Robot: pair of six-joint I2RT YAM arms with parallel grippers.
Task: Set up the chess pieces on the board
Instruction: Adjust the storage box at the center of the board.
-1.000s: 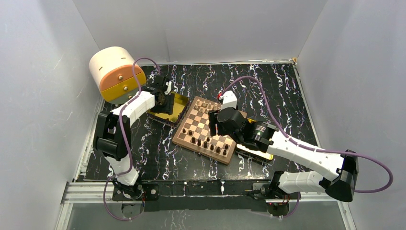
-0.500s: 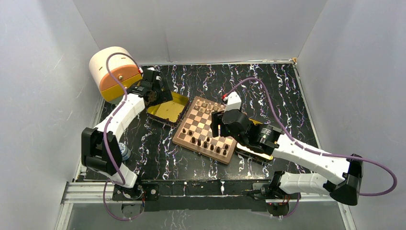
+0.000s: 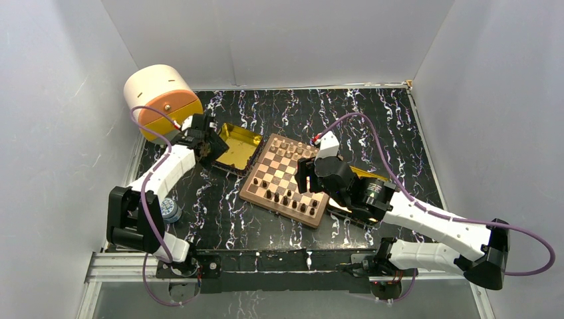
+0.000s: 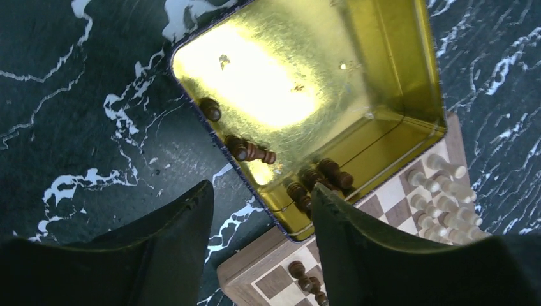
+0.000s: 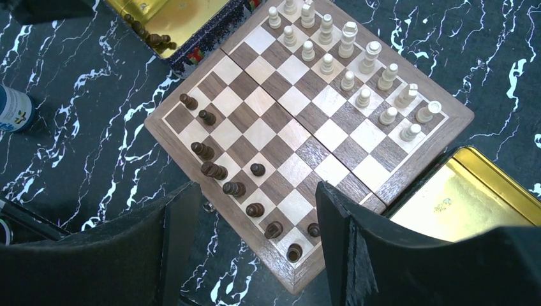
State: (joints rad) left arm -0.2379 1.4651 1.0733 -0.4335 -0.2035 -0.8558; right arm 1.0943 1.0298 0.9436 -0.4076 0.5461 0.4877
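Note:
The checkered wooden board [image 3: 287, 180] lies mid-table, also in the right wrist view [image 5: 300, 137]. Light tan pieces [image 5: 348, 64] fill its far two rows. Several dark pieces [image 5: 233, 189] stand along its near edge. More dark pieces [image 4: 252, 152] lie in the gold tray [image 4: 306, 83] left of the board. My left gripper [image 4: 261, 210] is open and empty, above the tray's near corner. My right gripper [image 5: 255, 223] is open and empty, above the board's right side.
A second gold tray [image 5: 466, 204] sits right of the board under my right arm. A cream and orange cylinder [image 3: 161, 100] stands at the back left. A small blue-labelled bottle [image 3: 171, 209] stands by the left arm. White walls enclose the table.
My left gripper has risen a little and turned, by the gold tray. My right gripper has stayed almost still over the board's right side.

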